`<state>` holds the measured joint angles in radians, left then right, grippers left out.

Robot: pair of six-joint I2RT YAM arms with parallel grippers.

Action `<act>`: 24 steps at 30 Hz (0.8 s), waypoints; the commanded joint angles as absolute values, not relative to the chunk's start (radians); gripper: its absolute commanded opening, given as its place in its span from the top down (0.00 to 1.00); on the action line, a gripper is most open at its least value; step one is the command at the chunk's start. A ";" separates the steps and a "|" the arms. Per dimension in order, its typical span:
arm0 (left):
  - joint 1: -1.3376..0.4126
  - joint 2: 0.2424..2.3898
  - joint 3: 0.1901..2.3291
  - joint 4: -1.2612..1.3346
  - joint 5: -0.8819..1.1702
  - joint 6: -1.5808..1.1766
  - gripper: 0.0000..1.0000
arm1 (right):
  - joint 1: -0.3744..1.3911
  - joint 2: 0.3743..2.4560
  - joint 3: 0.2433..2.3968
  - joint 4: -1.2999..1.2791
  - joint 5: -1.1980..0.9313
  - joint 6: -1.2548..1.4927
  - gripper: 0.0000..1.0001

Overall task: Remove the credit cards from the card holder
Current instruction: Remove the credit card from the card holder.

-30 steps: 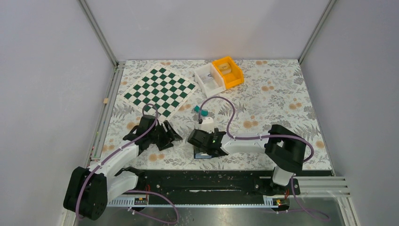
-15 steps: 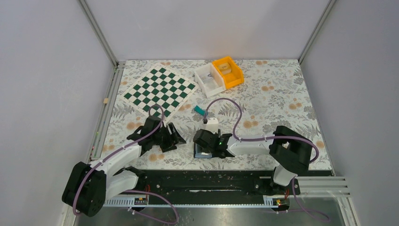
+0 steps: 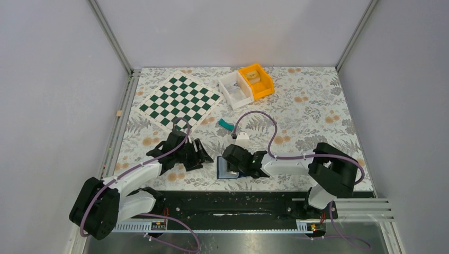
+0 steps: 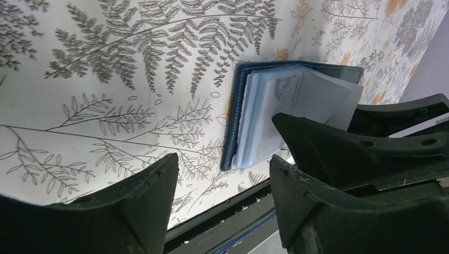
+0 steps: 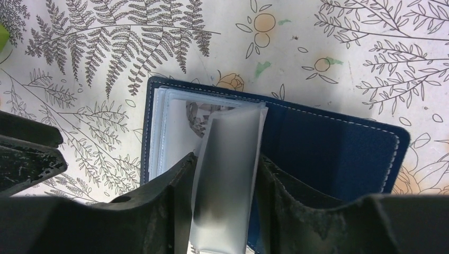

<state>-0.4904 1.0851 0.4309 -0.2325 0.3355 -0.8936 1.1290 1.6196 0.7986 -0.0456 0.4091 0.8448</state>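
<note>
The card holder lies open on the floral table near the front edge, and shows in the top view and the left wrist view. A stack of clear plastic sleeves sits in its left half. My right gripper is over the holder, still part open around one whitish-grey plastic sleeve that stands up between its fingers, bowed. That sleeve also shows in the left wrist view. My left gripper is open and empty, low over the table just left of the holder.
A green and white chessboard lies at the back left. A white bin and an orange bin stand at the back. A small teal block lies behind the right gripper. The black front rail runs close in front of the holder.
My left gripper has moved right, closer to the card holder. My right gripper has stayed in place over the holder and partly closed.
</note>
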 commanded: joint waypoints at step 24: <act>-0.734 1.334 0.590 0.077 0.314 -0.976 0.38 | 1.094 1.368 0.659 -0.152 0.474 0.879 0.47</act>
